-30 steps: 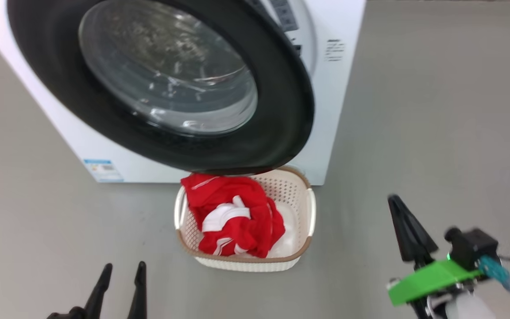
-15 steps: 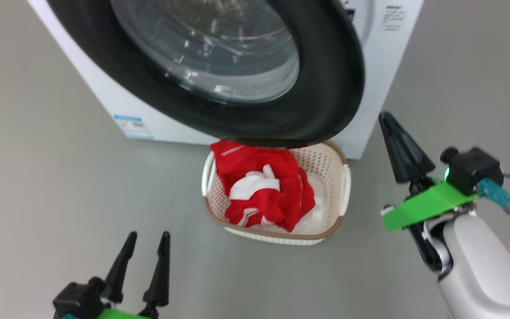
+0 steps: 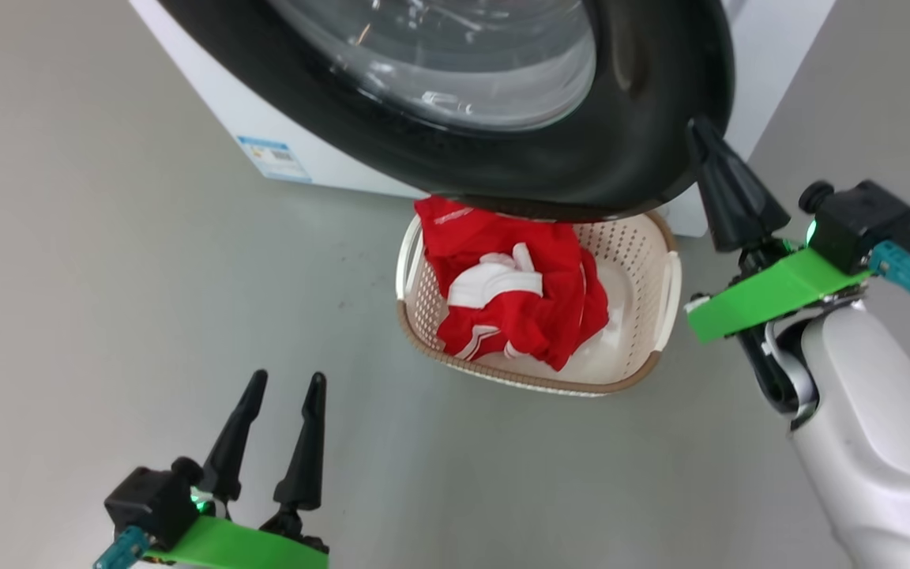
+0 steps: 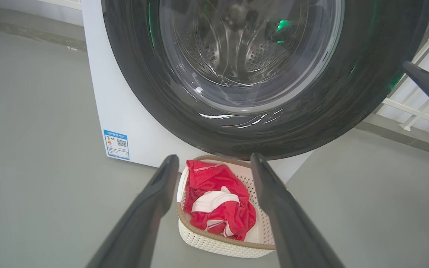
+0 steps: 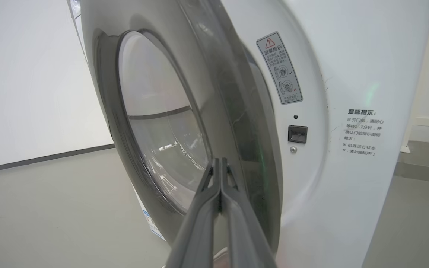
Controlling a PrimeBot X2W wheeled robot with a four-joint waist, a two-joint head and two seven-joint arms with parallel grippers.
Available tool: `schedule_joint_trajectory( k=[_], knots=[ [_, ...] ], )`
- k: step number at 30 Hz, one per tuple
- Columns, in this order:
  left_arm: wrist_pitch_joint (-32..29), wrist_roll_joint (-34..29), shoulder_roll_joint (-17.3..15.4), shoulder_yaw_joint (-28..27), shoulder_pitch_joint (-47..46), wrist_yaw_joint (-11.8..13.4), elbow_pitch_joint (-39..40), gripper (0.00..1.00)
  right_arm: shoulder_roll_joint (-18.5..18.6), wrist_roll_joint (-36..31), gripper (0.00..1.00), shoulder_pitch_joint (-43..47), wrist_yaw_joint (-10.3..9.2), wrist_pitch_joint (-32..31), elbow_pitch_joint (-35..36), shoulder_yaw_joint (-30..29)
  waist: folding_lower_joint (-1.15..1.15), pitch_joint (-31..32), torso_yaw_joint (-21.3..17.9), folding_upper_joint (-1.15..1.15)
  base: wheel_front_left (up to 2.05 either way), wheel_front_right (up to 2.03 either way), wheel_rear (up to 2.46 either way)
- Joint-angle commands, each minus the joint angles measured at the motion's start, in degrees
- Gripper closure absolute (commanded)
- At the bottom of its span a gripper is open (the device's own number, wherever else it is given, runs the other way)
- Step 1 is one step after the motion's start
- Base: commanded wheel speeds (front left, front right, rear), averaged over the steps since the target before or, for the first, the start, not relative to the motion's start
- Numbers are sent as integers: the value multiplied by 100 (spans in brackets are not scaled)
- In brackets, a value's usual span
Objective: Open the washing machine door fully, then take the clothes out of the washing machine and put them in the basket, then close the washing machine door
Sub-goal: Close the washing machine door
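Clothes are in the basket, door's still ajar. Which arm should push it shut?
Right. The right gripper, fingers shut, sits at the outer rim of the washing machine door, on its free-edge side. The left gripper hangs open, low and back from the door, short of the basket holding the clothes.

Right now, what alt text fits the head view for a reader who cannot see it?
The black-rimmed washing machine door stands ajar over the basket holding the red clothes. The shut right gripper points at the door's right edge; the open left gripper hangs low over the grey floor.
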State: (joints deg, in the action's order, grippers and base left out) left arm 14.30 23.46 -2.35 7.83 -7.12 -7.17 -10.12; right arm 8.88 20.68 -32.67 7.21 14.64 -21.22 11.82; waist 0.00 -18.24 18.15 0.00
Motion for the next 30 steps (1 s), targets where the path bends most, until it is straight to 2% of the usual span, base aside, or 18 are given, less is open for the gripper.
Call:
schedule_joint_trajectory(
  k=[1,18,30],
  knots=[
    [70,70,-54,-144,-135,-32,154,0,-27,58,100,-139,28,36,108,98,0,-134,101,0,0,0,0],
    [70,359,-53,200,-566,-32,294,0,233,59,100,-1176,28,36,97,-467,0,-881,407,0,0,0,0],
    [70,490,-53,298,-720,-32,392,0,370,42,100,-1827,28,36,-74,-772,0,-1147,585,0,0,0,0]
  ],
)
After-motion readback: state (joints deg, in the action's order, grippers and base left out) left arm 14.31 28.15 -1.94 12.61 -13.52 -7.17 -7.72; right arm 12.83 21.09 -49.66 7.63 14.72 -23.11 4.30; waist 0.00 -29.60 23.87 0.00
